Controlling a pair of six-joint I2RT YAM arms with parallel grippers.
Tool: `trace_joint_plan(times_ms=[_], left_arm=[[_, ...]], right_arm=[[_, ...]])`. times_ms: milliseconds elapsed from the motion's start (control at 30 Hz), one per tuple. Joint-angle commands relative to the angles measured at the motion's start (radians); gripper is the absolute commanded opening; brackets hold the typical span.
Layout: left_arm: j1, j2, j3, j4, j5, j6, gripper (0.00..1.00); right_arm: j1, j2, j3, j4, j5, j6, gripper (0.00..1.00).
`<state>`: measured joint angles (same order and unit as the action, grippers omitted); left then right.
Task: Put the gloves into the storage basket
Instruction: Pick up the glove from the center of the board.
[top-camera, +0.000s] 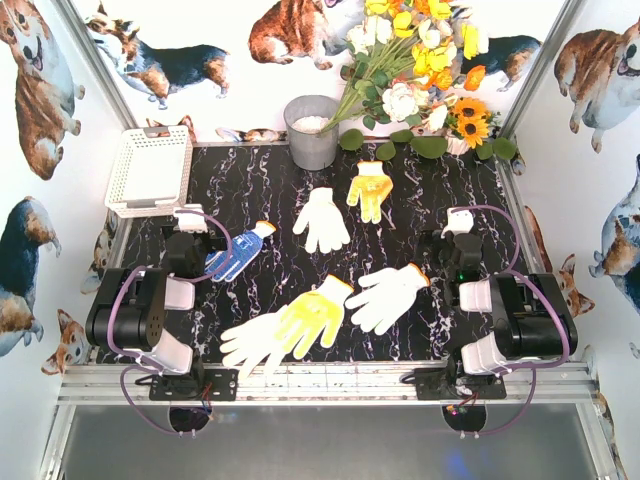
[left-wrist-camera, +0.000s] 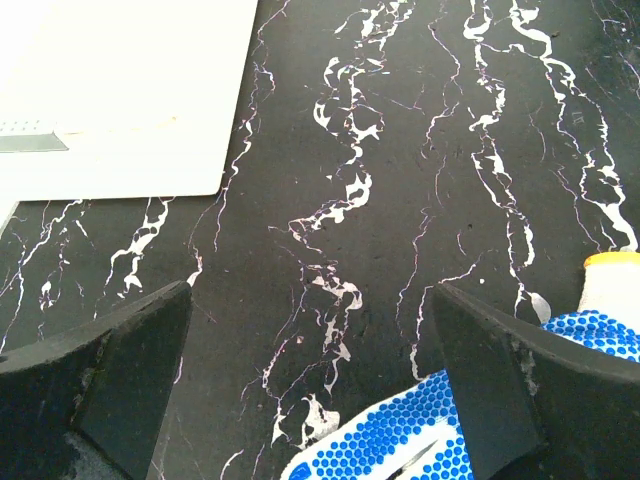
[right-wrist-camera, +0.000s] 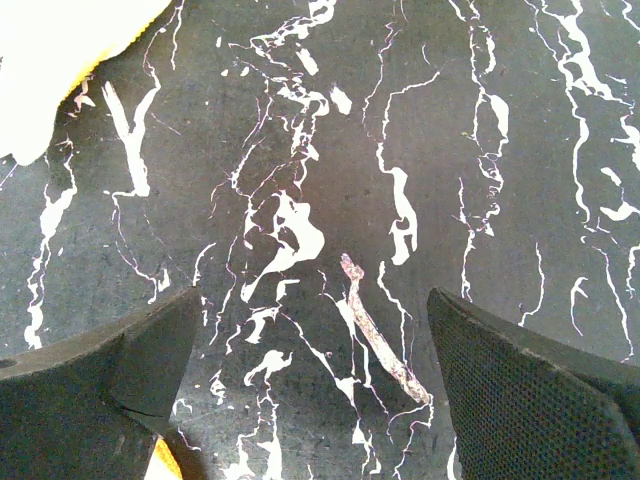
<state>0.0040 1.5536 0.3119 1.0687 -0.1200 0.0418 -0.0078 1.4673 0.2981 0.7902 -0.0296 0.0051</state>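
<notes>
Six gloves lie flat on the black counter (top-camera: 250, 190), and none is in the storage basket (top-camera: 150, 170); the white basket sits at the far left corner of the counter; the blue glove (top-camera: 240, 252) is near the left edge; the middle white glove (top-camera: 321, 220) and the far yellow glove (top-camera: 370, 190) lie side by side toward the far edge; the orange-cuffed white glove (top-camera: 388, 296) is closer to the near edge; the near yellow glove (top-camera: 312, 315) lies partly on the near white glove (top-camera: 252, 342) by the near edge; the left claw (left-wrist-camera: 310, 400) is wide apart and holds nothing, one finger right by the blue glove; the right claw (right-wrist-camera: 310, 390) is wide apart too, over bare counter, holding nothing; a grey bucket (top-camera: 312, 132) and flowers (top-camera: 420, 60) stand at the far edge
</notes>
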Motion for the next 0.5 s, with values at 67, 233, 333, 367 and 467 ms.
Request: trace_joint_plan(times_ms=[67,233,333,367,467], left_arm=[[0.004,0.003,0.002,0.014,0.006,-0.003,1.0],[0.003,0.003,0.003,0.01,0.005,-0.003,1.0],[0.005,0.002,0.002,0.013,0.006,-0.003,1.0],[0.004,0.002,0.001,0.014,0.004,-0.003,1.0],[-0.004,-0.02,-0.001,0.01,-0.045,-0.007,1.0]], right_arm=[[0.0,-0.003,0.026,0.069,-0.006,0.004,1.0],[0.0,-0.002,0.027,0.069,-0.006,0.003,1.0],[-0.001,0.001,0.029,0.066,-0.002,0.005,1.0],[0.0,-0.005,0.024,0.071,0.002,0.004,1.0],[0.002,-0.03,0.008,0.086,0.108,0.043,1.0]])
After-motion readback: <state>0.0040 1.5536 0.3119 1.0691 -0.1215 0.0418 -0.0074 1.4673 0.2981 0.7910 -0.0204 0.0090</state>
